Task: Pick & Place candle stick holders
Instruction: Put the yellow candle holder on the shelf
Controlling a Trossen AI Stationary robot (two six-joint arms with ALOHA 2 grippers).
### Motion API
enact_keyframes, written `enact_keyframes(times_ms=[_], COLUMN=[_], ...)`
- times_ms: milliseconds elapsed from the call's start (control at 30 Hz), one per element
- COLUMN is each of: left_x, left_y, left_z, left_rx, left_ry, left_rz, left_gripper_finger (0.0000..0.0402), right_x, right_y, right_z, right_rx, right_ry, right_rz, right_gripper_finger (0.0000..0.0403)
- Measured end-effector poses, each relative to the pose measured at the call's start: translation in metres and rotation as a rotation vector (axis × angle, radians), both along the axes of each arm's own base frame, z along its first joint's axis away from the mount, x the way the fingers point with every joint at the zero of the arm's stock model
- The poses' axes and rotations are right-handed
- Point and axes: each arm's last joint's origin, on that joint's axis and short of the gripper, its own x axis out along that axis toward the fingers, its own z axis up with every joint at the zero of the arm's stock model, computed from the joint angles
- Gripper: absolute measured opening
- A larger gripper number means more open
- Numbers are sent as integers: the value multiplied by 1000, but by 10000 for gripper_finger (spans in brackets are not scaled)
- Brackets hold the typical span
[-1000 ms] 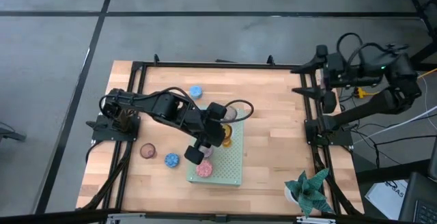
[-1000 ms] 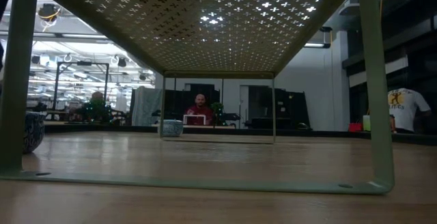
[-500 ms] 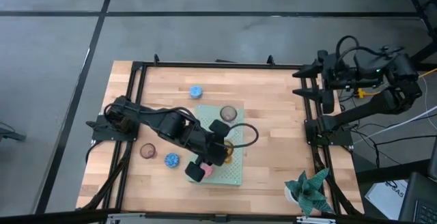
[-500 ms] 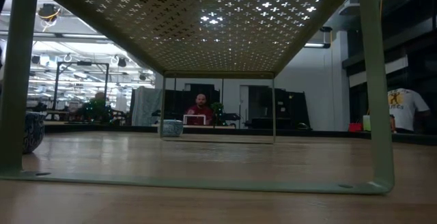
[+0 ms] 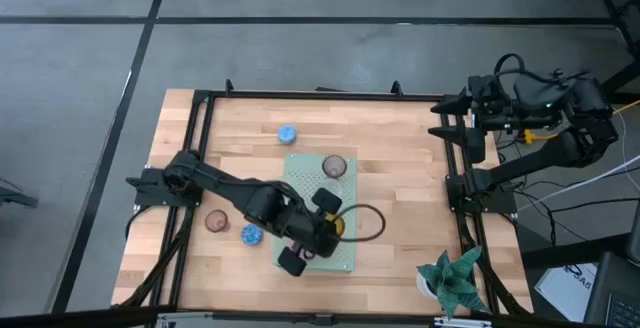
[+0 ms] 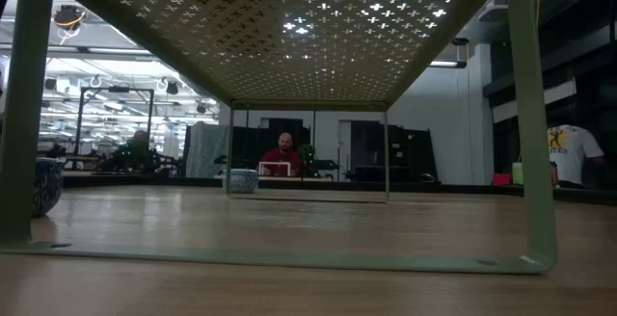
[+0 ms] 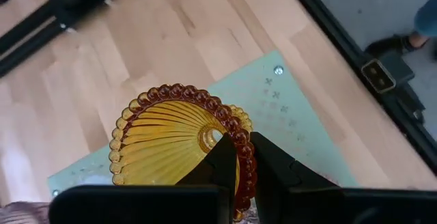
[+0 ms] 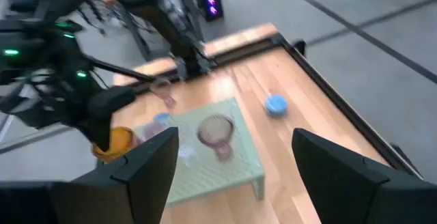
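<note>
I'm looking into a robotics lab or workshop hall. My wooden counter (image 5: 400,168) sits inside a black metal frame (image 5: 455,158) on a bare grey concrete floor (image 5: 300,53) marked with dark lines. Cables (image 5: 590,208) trail off beside the right arm's mount. Across the room I see ceiling strip lights (image 6: 106,65), dark equipment racks (image 6: 410,154) and a seated person (image 6: 281,149).

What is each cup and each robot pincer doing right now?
Left pincer: shut on the amber cup's rim, over the green board.
Amber cup: gripped, tilted on its side.
Right pincer: open, holding nothing, waiting over the table's back right corner.
Mauve cup: upright on the board.
Blue cup: standing on the table, apart from the board.
</note>
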Motion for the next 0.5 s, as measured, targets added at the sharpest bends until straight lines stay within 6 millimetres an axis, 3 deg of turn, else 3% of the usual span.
enact_keyframes(times_ms=[200,500], left_x=[14,10], left_y=[-3,2], left_z=[-22,-27], left_rx=[59,60], left_ry=[31,105], left_rz=[47,161], left_gripper_finger=[22,25], right_x=[-7,-11], right_y=[-2,-3], right_z=[-11,-17], right_rx=[40,33], right_ry=[120,186], right_rz=[-69,-116], right_gripper_finger=[288,288])
